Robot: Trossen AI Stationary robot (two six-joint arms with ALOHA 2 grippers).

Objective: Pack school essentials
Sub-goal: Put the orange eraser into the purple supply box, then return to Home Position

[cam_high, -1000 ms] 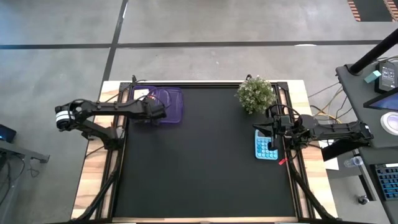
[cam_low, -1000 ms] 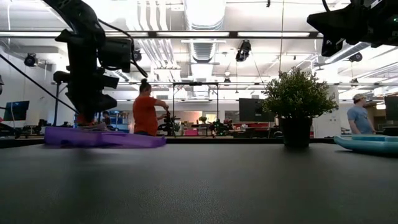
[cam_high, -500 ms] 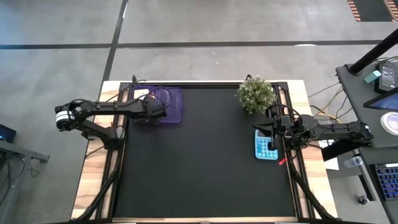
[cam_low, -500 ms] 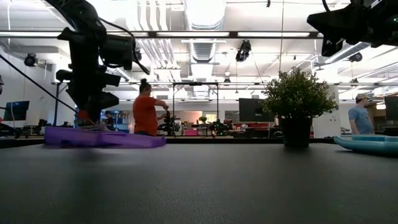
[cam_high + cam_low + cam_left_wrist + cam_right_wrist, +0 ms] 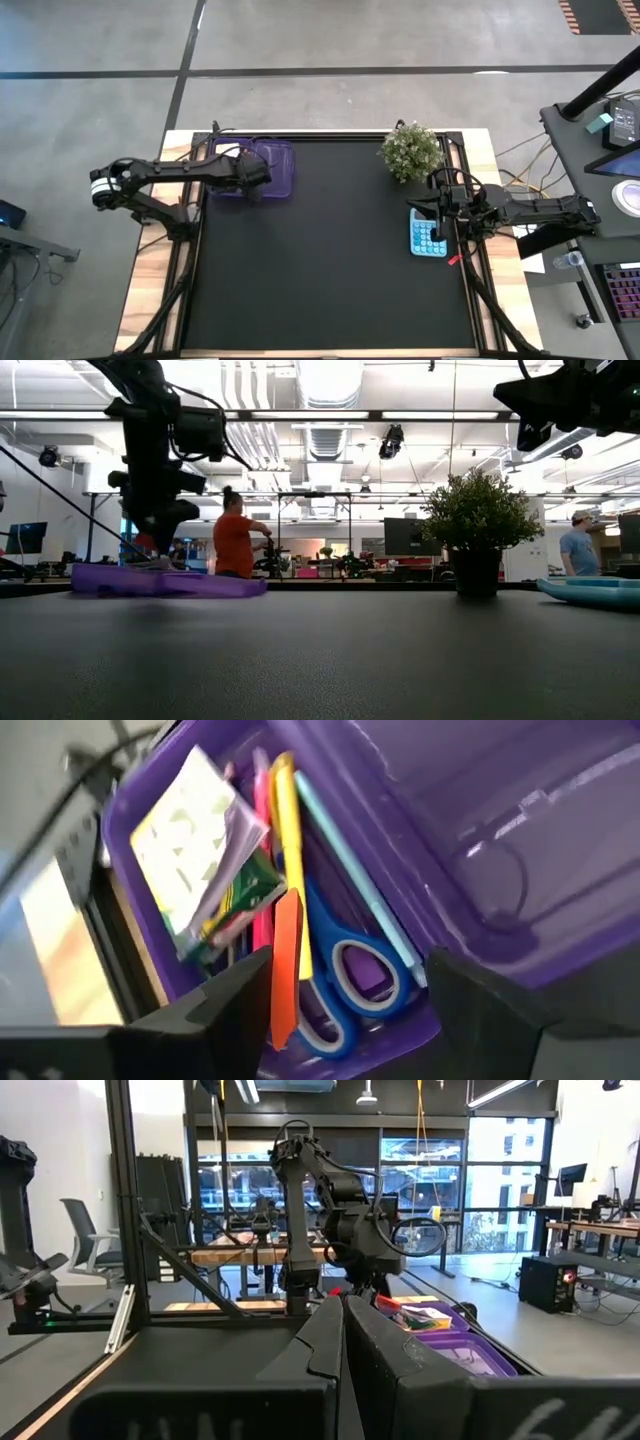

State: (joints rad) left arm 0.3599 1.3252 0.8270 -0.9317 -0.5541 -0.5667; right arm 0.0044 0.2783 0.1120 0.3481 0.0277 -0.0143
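Note:
The purple case [image 5: 272, 165] lies open at the table's far left; its tray [image 5: 480, 935] holds the school essentials: blue-handled scissors [image 5: 340, 982], a crayon box [image 5: 238, 905], a white pad [image 5: 188, 820], yellow [image 5: 290, 850], teal [image 5: 350, 870] and pink pens, and an orange-red stick [image 5: 285, 970]. My left gripper [image 5: 350, 995] hangs open just above the tray [image 5: 165, 582], fingers slanting down on either side of the scissors, with nothing between them. My right gripper [image 5: 340, 1342] is shut and empty, held level at the table's right edge [image 5: 418, 208].
A potted plant [image 5: 411, 150] stands at the far right. A teal calculator [image 5: 428, 235] lies under my right arm, with a small red thing [image 5: 453, 259] next to it. The case's lid half [image 5: 520, 820] lies open beside the tray. People stand in the room behind.
My left gripper has risen a little over the case's tray and turned slightly. The case and its contents have stayed put.

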